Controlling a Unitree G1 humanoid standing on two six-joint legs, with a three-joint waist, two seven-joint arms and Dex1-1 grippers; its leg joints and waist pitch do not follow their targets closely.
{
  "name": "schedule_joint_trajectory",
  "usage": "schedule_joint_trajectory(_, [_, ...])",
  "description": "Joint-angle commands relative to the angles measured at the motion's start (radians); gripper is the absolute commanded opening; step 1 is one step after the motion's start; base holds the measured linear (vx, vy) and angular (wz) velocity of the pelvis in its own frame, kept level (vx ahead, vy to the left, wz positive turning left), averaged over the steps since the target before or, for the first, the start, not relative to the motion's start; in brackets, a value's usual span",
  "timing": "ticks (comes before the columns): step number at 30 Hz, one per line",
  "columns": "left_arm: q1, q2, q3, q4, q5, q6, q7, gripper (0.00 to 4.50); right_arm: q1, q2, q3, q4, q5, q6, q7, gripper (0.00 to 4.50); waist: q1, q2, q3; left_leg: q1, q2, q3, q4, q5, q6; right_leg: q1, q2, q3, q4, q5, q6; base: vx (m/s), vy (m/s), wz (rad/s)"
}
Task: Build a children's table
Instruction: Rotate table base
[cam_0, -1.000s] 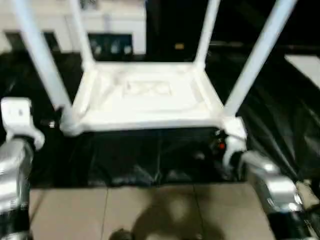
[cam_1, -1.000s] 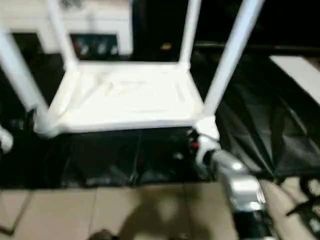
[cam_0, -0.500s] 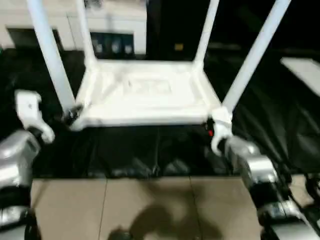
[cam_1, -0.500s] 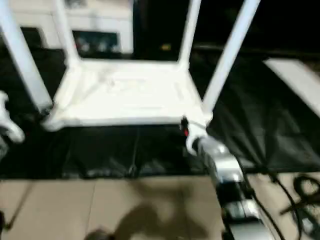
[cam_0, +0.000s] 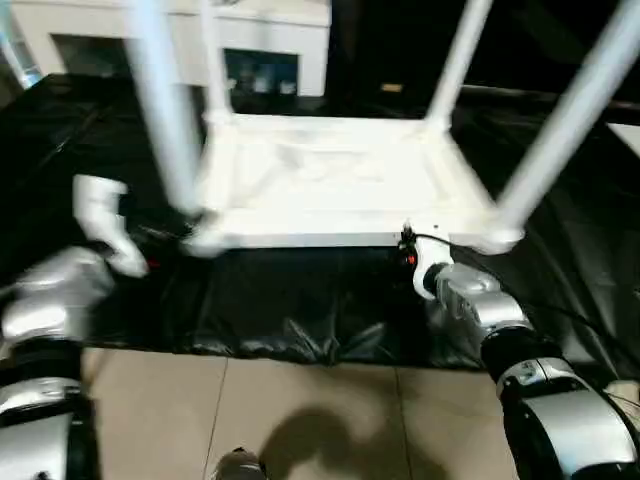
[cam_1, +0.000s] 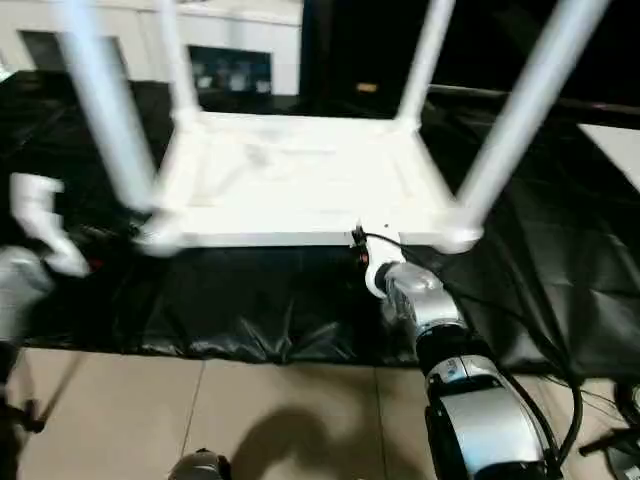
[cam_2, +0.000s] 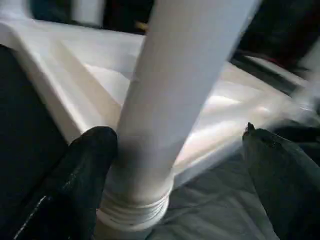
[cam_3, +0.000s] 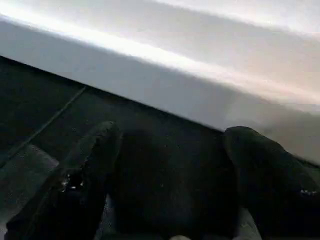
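Observation:
The children's table lies upside down on the black-covered work table, its white tabletop (cam_0: 330, 180) ribbed side up. Four white legs stand up from the corner sockets. My left gripper (cam_2: 180, 150) is open at the near-left corner, with that corner's leg (cam_2: 185, 95) standing between its black fingers (cam_2: 90, 165), closer to one of them. From the head camera it sits beside the leg's base (cam_0: 172, 232). My right gripper (cam_0: 408, 250) is open at the tabletop's near edge (cam_3: 175, 75), left of the near-right leg (cam_0: 570, 120), with nothing between its fingers (cam_3: 95, 165).
The crinkled black cover (cam_0: 300, 300) hangs over the work table's front edge, with tiled floor (cam_0: 300, 420) below. A white cabinet (cam_0: 270, 40) stands behind. A white panel (cam_1: 620, 150) lies at the far right, and cables (cam_1: 560, 400) trail by my right arm.
The camera has shifted. My left gripper has closed in on the near-left leg. My right gripper has slid from the near-right corner along the near edge toward the middle.

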Motion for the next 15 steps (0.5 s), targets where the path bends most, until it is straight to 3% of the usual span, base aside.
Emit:
schedule_joint_trajectory(1, [-0.013,-0.037,-0.086,-0.068,-0.009,0.058,-0.081,4.45,-0.026,0.001,-0.014,0.031,-0.003,-0.023,-0.005,3.76,-0.014,0.022,-0.094,0.016,0.022,0.002,-0.063,-0.165,-0.044,0.029,-0.051,0.04,-0.054,-0.02,-0.226,0.053,0.033,-0.02])
schedule_joint_trajectory(5, [-0.018,-0.058,-0.122,-0.095,-0.003,0.06,-0.099,4.45,-0.036,0.008,-0.014,0.055,-0.004,-0.039,-0.006,3.76,-0.026,0.018,-0.098,0.008,0.015,0.004,-0.053,-0.123,-0.016,0.037,-0.044,0.038,-0.043,0.11,-0.249,0.0,0.0,0.0])
schedule_joint_trajectory(6, [-0.018,-0.058,-0.122,-0.095,-0.003,0.06,-0.099,4.45,-0.036,0.008,-0.014,0.055,-0.004,-0.039,-0.006,3.76,-0.031,0.019,-0.102,0.0,0.012,0.004,-0.045,-0.07,0.008,0.04,-0.043,0.037,-0.037,0.175,-0.255,0.0,0.0,0.0])
schedule_joint_trajectory(7, [-0.025,-0.068,-0.131,-0.094,0.001,0.055,-0.096,4.45,-0.041,0.011,-0.016,0.068,-0.007,-0.048,-0.006,3.76,-0.033,0.019,-0.1,0.0,0.012,0.005,-0.045,-0.069,0.015,0.039,-0.042,0.037,-0.037,0.178,-0.256,0.0,0.0,0.0])
schedule_joint_trajectory(8, [-0.031,-0.077,-0.139,-0.096,0.004,0.049,-0.096,4.45,-0.042,0.015,-0.017,0.074,-0.009,-0.053,-0.006,3.76,-0.034,0.025,-0.098,0.0,0.012,0.005,-0.046,-0.09,0.019,0.039,-0.045,0.037,-0.04,0.15,-0.255,0.0,0.0,0.0])
schedule_joint_trajectory(9, [-0.04,-0.094,-0.15,-0.106,0.003,0.049,-0.098,4.45,-0.043,0.02,-0.019,0.083,-0.011,-0.062,-0.006,3.76,-0.036,0.022,-0.097,0.0,0.013,0.007,-0.047,-0.105,0.018,0.039,-0.046,0.038,-0.045,0.128,-0.253,0.0,0.0,0.0])
schedule_joint_trajectory(11, [-0.042,-0.109,-0.164,-0.134,-0.003,0.06,-0.105,4.45,-0.041,0.025,-0.021,0.087,-0.013,-0.07,-0.006,3.76,-0.036,0.024,-0.093,0.003,0.017,0.005,-0.052,-0.153,0.002,0.039,-0.051,0.039,-0.05,0.062,-0.251,0.0,0.0,0.0])
schedule_joint_trajectory(13, [-0.022,-0.131,-0.206,-0.25,-0.038,0.118,-0.139,4.45,-0.032,0.027,-0.024,0.091,-0.013,-0.078,-0.006,3.76,-0.038,0.026,-0.091,0.004,0.02,0.003,-0.056,-0.194,-0.016,0.039,-0.052,0.04,-0.054,0.01,-0.244,0.0,0.0,0.0])
schedule_joint_trajectory(15, [-0.006,-0.134,-0.229,-0.311,-0.059,0.155,-0.159,4.45,-0.029,0.028,-0.023,0.092,-0.013,-0.081,-0.006,3.76,-0.038,0.027,-0.09,0.004,0.02,0.003,-0.056,-0.195,-0.02,0.039,-0.05,0.04,-0.055,0.009,-0.247,0.0,0.0,0.0])
